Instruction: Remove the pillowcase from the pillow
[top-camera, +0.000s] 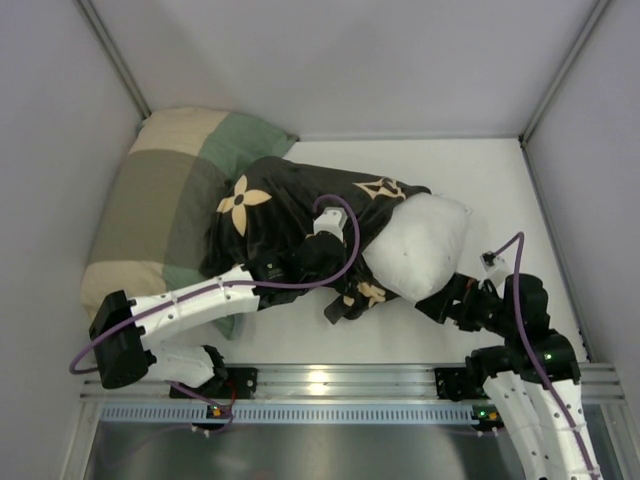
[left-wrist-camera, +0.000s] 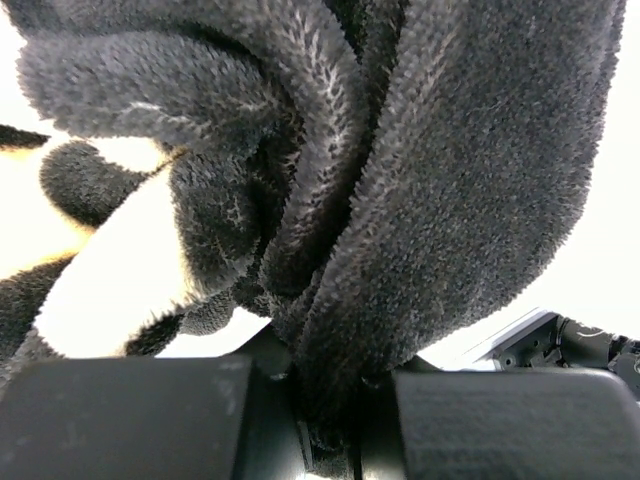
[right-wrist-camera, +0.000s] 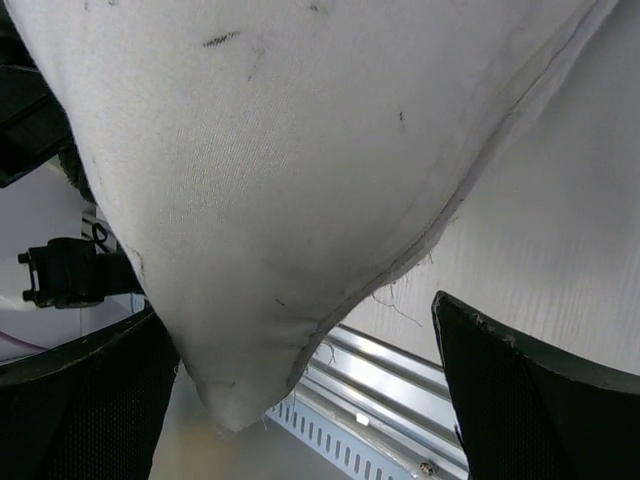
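Note:
The black pillowcase (top-camera: 285, 205) with tan flower motifs lies bunched mid-table, still covering the left part of the white pillow (top-camera: 420, 245). The pillow's bare right end sticks out of it. My left gripper (top-camera: 322, 258) is shut on a fold of the pillowcase near its open edge. In the left wrist view the black fleece (left-wrist-camera: 420, 160) is pinched between the jaws of the left gripper (left-wrist-camera: 340, 425). My right gripper (top-camera: 447, 298) is open at the pillow's near right corner. In the right wrist view that corner (right-wrist-camera: 270, 200) hangs between the wide-apart jaws of the right gripper (right-wrist-camera: 300, 400), ungripped.
A green, beige and olive patchwork pillow (top-camera: 150, 200) lies at the back left under the pillowcase's edge. An aluminium rail (top-camera: 340, 380) runs along the near table edge and also shows in the right wrist view (right-wrist-camera: 400, 385). White walls close in on three sides.

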